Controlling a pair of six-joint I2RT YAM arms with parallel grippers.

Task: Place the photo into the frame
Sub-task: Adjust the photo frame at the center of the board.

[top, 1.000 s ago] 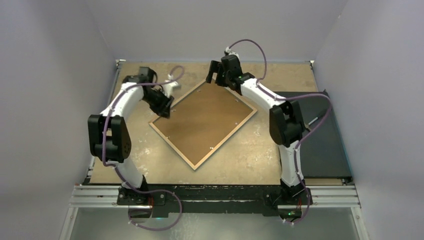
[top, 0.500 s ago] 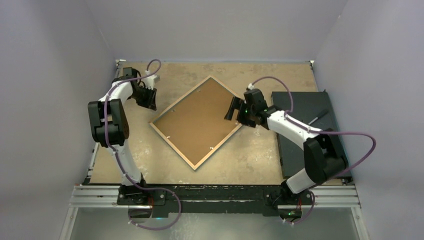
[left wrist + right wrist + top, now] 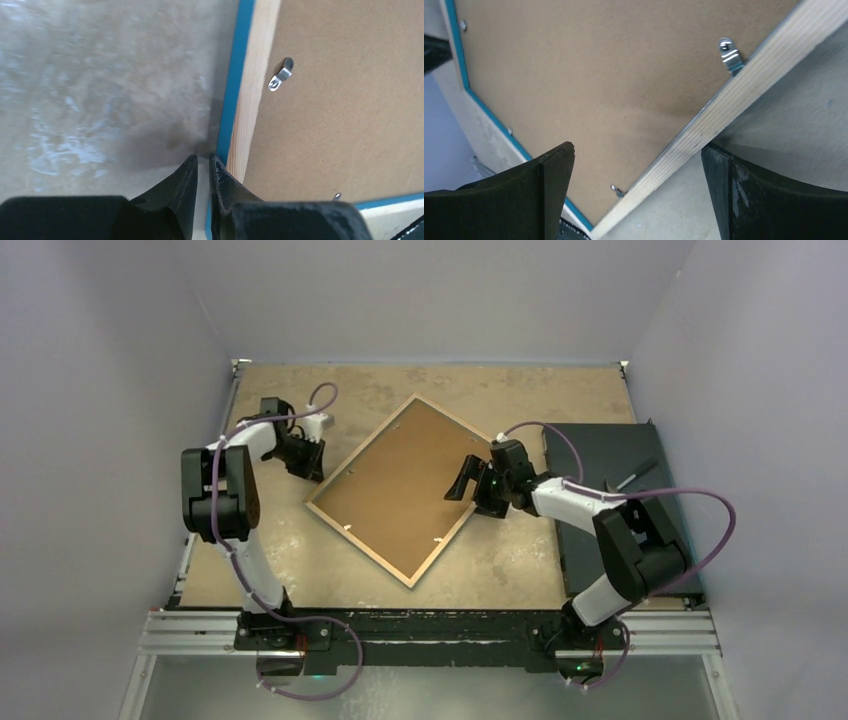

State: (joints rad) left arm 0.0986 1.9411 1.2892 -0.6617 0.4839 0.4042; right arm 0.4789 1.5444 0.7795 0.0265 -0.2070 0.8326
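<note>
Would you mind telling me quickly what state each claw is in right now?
Left claw: almost closed, holding nothing, beside the frame.
Right claw: open wide astride the frame's rim, holding nothing.

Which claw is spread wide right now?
The right claw, straddling an edge of the wood-rimmed, blue-bordered picture frame; the left claw is pinched nearly shut beside it.

The frame lies back-up mid-tabletop, with the backing board inside its rim. The left pincer sits at the frame's left corner. The right pincer straddles its right edge. A mat lies right of the frame.
</note>
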